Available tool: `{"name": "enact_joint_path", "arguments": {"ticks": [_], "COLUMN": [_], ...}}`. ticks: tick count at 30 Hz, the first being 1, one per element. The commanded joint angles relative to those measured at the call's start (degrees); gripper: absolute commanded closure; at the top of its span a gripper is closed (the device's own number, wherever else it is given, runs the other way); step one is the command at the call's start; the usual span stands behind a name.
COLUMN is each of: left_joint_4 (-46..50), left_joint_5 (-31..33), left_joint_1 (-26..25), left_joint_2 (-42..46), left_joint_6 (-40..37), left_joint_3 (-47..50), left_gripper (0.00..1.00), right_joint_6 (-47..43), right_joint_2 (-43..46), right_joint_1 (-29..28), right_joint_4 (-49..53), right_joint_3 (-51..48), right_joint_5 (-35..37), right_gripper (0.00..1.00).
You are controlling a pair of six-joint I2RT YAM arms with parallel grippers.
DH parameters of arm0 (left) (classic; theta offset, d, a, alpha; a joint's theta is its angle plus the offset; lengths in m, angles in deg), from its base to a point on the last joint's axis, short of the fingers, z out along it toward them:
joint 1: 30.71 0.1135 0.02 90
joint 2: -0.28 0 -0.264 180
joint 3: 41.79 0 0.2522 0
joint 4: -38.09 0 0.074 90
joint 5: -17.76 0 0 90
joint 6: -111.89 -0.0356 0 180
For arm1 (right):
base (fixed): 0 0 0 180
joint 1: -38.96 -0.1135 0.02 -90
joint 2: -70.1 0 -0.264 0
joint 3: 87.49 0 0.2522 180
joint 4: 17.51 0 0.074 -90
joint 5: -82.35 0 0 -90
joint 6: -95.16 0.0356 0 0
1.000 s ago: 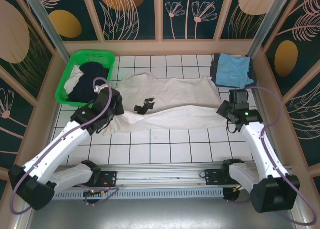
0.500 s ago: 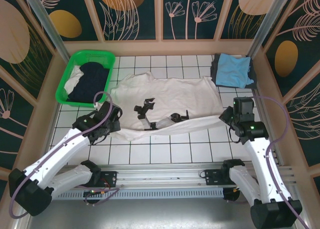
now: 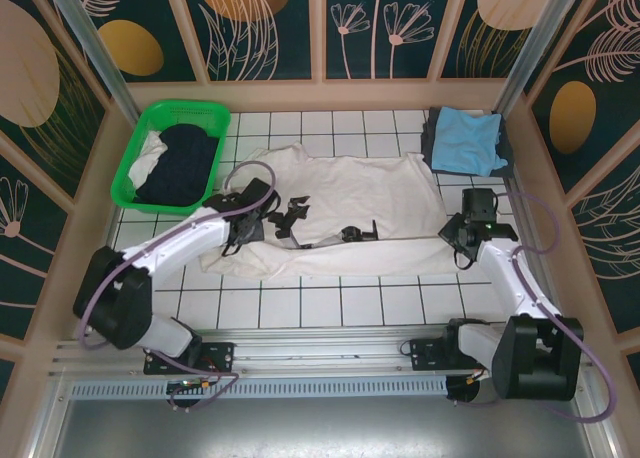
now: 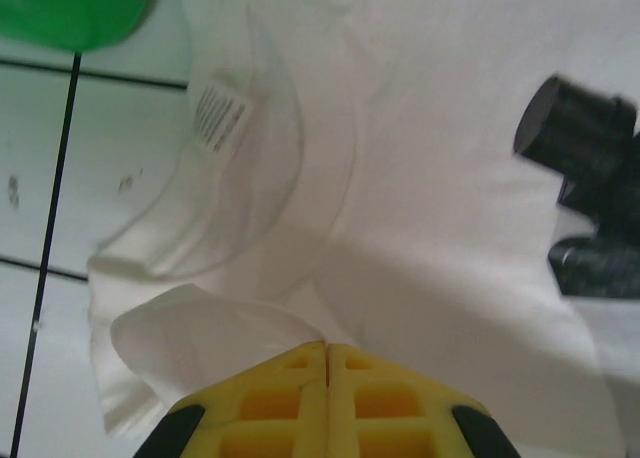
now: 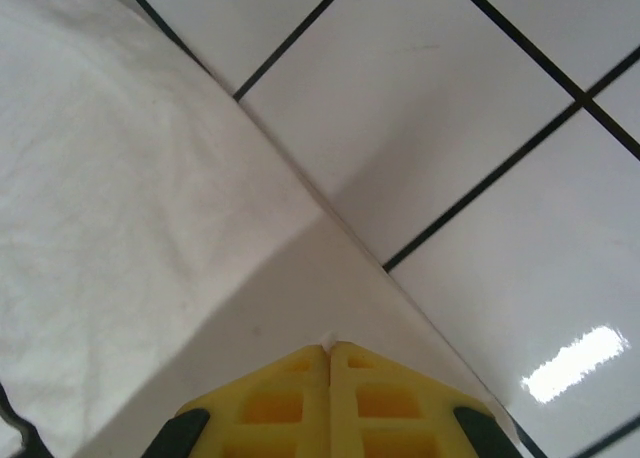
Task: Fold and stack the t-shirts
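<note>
Both the left gripper and the right gripper are squeezed shut, and each one pinches a bit of the big white t-shirt. On the left, a little flap of white cloth is caught at the yellow tips, close to the round neck hole and its small label. On the right, the tips hold the edge of the cloth just above the shiny tiles. I think they hold the two ends of one long side so the cloth stays straight and does not bunch up while it is folded. The shirt lies sideways across the middle of the worktop, with its neck toward the left and its bottom toward the right. It is spread flat so it can be folded neatly, and the black prints show on top. This looks like an early fold, with more folds to go. Farther back on the right, a light blue t-shirt rests on a dark grey t-shirt. That looks like the pile where folded ones go. Far back on the left, the green basket holds a dark navy t-shirt, all rumpled, so I think it is waiting its turn.
</note>
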Motion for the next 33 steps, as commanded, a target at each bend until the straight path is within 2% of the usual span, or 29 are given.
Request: {"name": "enact_joint_path", "arguments": {"ticks": [1, 11, 19, 24, 30, 31, 33], "left_joint_4": [0.7, 2.4, 3.7, 2.8, 3.9, 4.1, 4.8], "left_joint_5": [3.8, 6.9, 8.2, 7.0, 7.8, 7.9, 8.6], "left_joint_1": [-0.3, 0.0, 1.0, 1.0, 1.2, 1.2, 1.2], "left_joint_2": [-4.3, -11.3, -14.2, -17.0, -18.5, -18.4, -17.6], "left_joint_6": [-1.5, -1.9, -2.0, -3.1, -3.3, -3.3, -3.0], "left_joint_3": [-3.9, -7.7, -11.0, -13.7, -16.6, -16.8, -16.6], "left_gripper": [1.00, 1.00, 1.00, 0.90, 0.86, 0.81, 0.64], "right_joint_6": [-2.6, -5.9, -7.0, -7.6, -8.2, -8.3, -8.4], "right_joint_2": [-2.2, -13.0, -15.8, -18.4, -17.6, -16.8, -14.6], "right_joint_1": [1.2, 2.2, 2.3, 2.4, 2.7, 2.7, 2.5], "right_joint_4": [-5.9, -10.7, -12.5, -10.7, -8.1, -7.4, -5.8], "right_joint_3": [-0.4, 1.0, 2.1, 3.4, 4.7, 5.2, 5.7], "right_joint_5": [-0.8, -3.6, -4.9, -1.8, 0.3, 0.5, 1.3], "right_gripper": [1.00, 1.00, 1.00, 0.99, 0.79, 0.75, 0.67]}}
